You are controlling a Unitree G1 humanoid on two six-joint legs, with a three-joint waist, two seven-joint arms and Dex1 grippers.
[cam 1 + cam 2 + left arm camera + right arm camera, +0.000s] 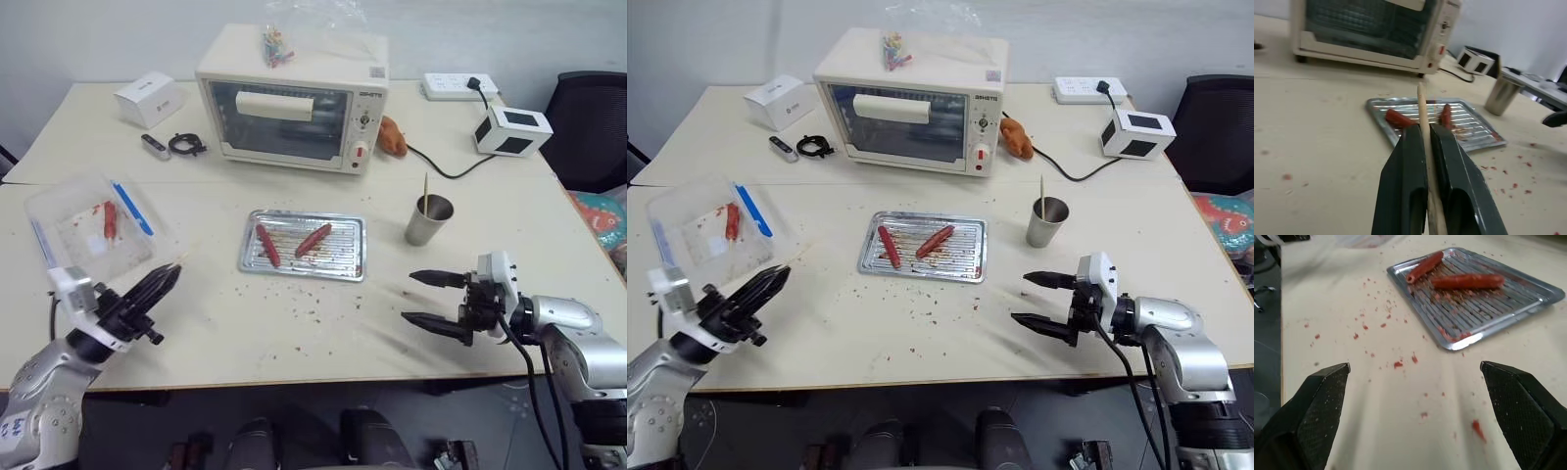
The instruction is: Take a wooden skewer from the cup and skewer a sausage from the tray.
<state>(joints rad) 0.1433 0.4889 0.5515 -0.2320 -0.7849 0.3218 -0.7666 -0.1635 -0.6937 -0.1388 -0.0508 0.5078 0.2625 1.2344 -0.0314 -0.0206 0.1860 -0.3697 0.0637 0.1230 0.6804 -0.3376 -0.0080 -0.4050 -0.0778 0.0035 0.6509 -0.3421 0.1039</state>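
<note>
1. The left hand [162, 283] pinched a wooden skewer [1421, 110], tip aimed toward the tray [345, 269] mid-table, ready to spear
2. The right hand [424, 299] hovered spread near the cup [428, 220], two sausages [313, 239] waiting

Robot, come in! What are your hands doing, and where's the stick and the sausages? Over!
Left gripper shut on wooden skewer. Right gripper open, empty. Two sausages on tray. Nothing blocking.

A lab or office: toaster oven [292, 98] on plain tables [509, 211], office chair [591, 127].
</note>
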